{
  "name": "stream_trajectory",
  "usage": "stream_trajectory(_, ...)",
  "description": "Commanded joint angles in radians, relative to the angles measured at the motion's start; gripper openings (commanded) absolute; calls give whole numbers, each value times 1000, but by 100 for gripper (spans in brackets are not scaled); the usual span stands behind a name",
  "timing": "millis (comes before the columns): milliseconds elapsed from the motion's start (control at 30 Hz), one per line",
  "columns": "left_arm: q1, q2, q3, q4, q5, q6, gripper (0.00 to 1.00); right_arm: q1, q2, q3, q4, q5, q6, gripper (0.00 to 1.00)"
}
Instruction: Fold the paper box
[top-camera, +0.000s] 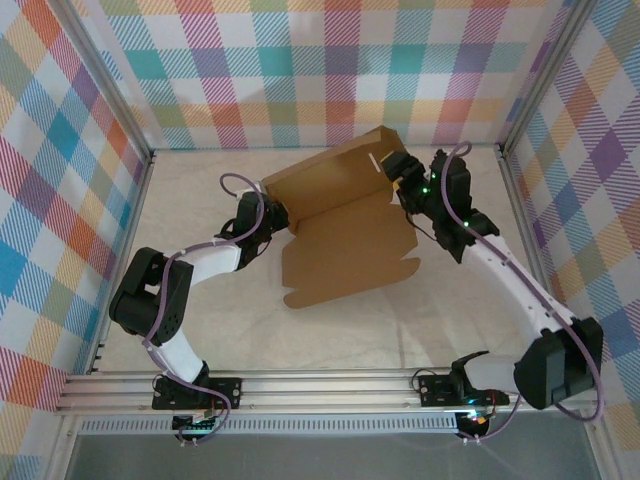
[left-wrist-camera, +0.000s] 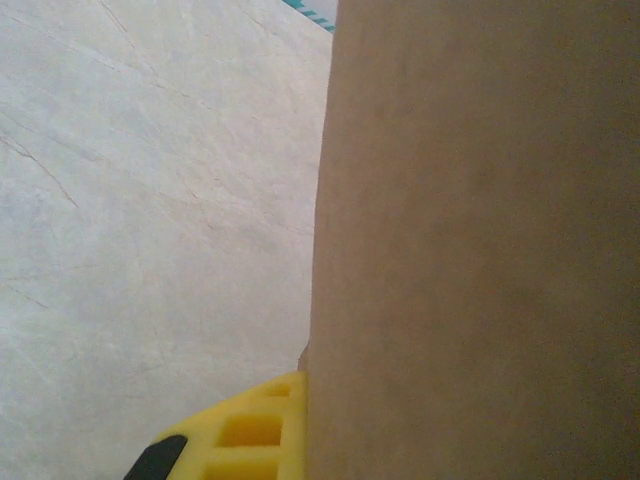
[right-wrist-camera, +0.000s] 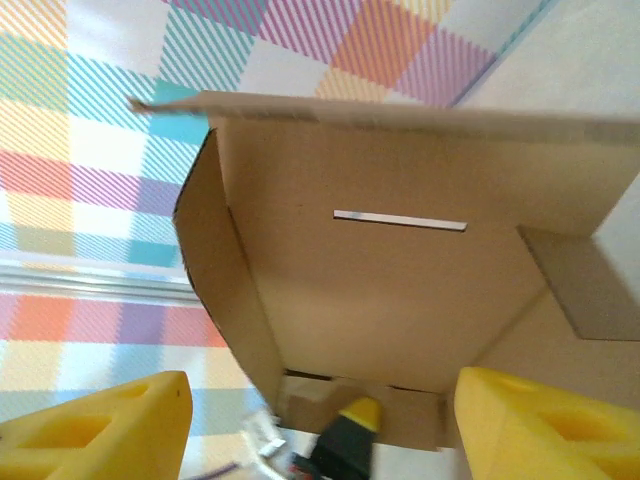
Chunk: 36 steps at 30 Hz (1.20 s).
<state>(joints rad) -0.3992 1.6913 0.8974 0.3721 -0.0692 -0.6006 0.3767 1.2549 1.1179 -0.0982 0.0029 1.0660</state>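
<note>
right gripper (right-wrist-camera: 322, 390) is partly open with nothing in it, right up against the upright slotted panel of the box (right-wrist-camera: 390, 290). left gripper (top-camera: 270, 216) is pinched shut on the box's left end wall, one yellow finger (left-wrist-camera: 250, 435) flat against the cardboard. box sits mid table (top-camera: 450, 320), back half stood up, front panel lying flat

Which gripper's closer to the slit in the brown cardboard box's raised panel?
Right. The right gripper faces the slit in the brown cardboard box from close by; the left gripper is at the box's opposite end.
</note>
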Motion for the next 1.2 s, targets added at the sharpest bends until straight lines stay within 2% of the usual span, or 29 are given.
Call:
stream_trajectory(0,-5,-38,22,22,-32,58,0,27,-17,105,-203,95,-276,70)
stream_trajectory(233,-6,-50,-2,56,-80,141,0,95,208,577,-586,154,-583,70)
stream_trajectory(433,-6,-60,-1,50,-87,150,0,100,489,987,-868,156,-602,69)
stream_trajectory(567,-6,-74,1,36,-92,151,0,102,614,1130,-973,174,-596,69)
stream_trajectory(667,-5,-79,10,13,-100,147,0,100,656,1152,-1012,178,-592,67)
stream_trajectory(800,-6,-73,18,-2,-98,133,0,93,679,1140,-1022,120,-564,67)
stream_trajectory(933,-6,-74,18,-1,-91,124,0,71,670,1069,-962,1,-509,67)
stream_trajectory(1067,-5,-79,15,0,-86,122,0,29,643,956,-837,-187,-425,63)
stream_trajectory(1167,-6,-85,12,3,-85,122,0,15,635,913,-783,-256,-393,61)
